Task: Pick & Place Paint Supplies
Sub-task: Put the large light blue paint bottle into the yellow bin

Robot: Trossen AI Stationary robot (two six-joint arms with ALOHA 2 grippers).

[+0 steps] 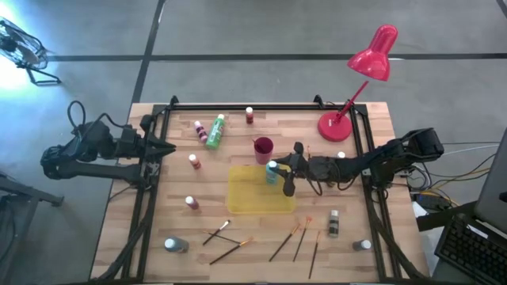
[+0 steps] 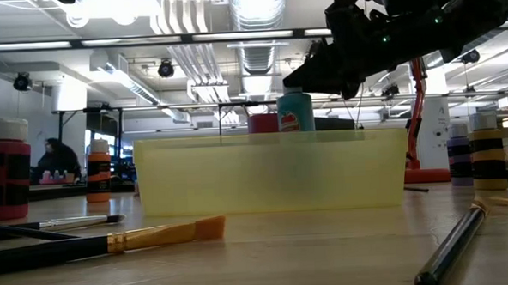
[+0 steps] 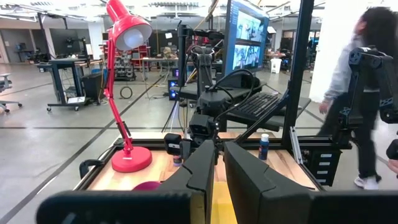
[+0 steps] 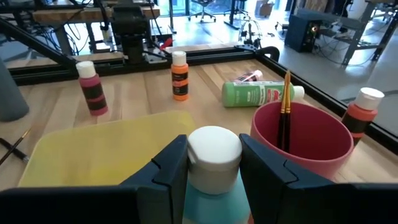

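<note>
Beyond the wooden tabletop [image 1: 158, 214] I see a workshop with desks, monitors and a person walking past on the left wrist view. My right tool [image 4: 213, 163] is clamped on the white cap of a light blue paint bottle [image 1: 272, 172], holding it upright over the far right part of the yellow tray [image 1: 253, 202], just near of the magenta cup [image 4: 323, 140] (which has two thin brushes [image 4: 285, 109] standing in it). My left tool [image 1: 162, 148] waits at the left edge of the tabletop, its fingers nearly together with nothing between them. A green bottle [image 1: 215, 131] lies on its side toward the far edge, with small bottles around it, among them an orange one [image 4: 180, 75] and a pink one [image 4: 91, 86]. Several brushes [image 1: 297, 240] lie scattered along the near edge, between a bottle [image 1: 174, 245] on the left and a dark one [image 1: 334, 222] on the right. Standing at the far right corner is a red desk lamp [image 1: 360, 79].
</note>
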